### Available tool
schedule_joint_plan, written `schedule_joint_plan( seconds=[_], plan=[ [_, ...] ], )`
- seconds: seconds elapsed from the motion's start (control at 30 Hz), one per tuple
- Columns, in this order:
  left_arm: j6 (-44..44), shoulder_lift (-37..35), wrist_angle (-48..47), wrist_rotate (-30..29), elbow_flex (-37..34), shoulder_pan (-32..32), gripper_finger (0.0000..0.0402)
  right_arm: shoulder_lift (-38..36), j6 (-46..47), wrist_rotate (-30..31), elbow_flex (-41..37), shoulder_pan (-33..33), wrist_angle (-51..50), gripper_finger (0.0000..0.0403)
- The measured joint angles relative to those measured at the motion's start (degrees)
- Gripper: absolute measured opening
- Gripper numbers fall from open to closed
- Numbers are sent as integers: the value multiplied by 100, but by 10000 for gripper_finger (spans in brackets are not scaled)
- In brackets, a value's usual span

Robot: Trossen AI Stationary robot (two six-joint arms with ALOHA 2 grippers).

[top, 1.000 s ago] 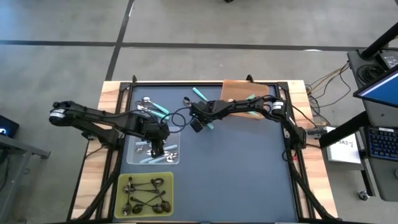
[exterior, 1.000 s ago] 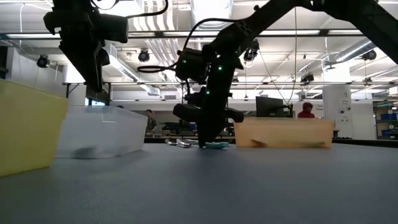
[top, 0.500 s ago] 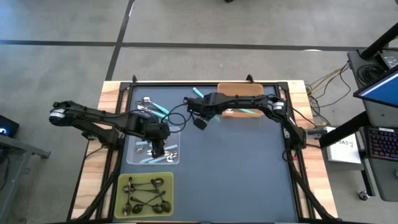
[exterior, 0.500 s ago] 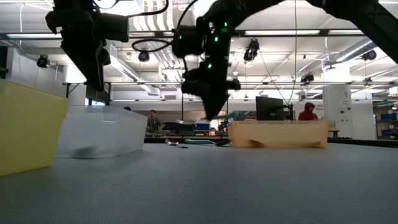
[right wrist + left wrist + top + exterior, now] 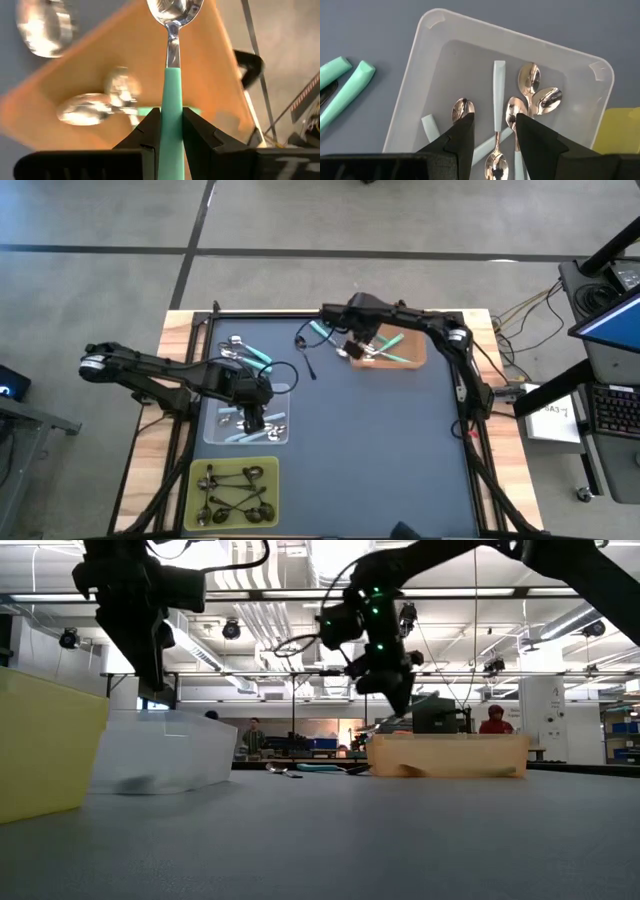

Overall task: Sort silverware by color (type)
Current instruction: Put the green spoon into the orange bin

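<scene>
A teal-handled spoon [image 5: 172, 60] is held by the right gripper [image 5: 356, 350], fingers [image 5: 148, 135] closed on the plastic handle, metal bowl pointing ahead, over the orange tray [image 5: 412, 358]. Spoon judged light, stiff; shiny bowl prob. slippery, so the handle is the better hold. Left gripper [image 5: 492, 135] hangs w/ fingers apart, empty, over the clear tray [image 5: 420, 75] of pale blue spoons [image 5: 498, 95]. More teal spoons [image 5: 255, 356] are left on the table [image 5: 380, 460].
</scene>
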Motion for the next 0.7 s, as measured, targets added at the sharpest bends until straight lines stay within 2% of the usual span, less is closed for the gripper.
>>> schedule_joint_plan(
  seconds=[0.43,0.7],
  plan=[
    [3,0,159,-131,-15,4,127,-603,213,-71,-1527,-436,221,51],
    [176,0,275,-152,-15,7,127,-648,-2,-66,-1826,-415,452,100]
  ],
)
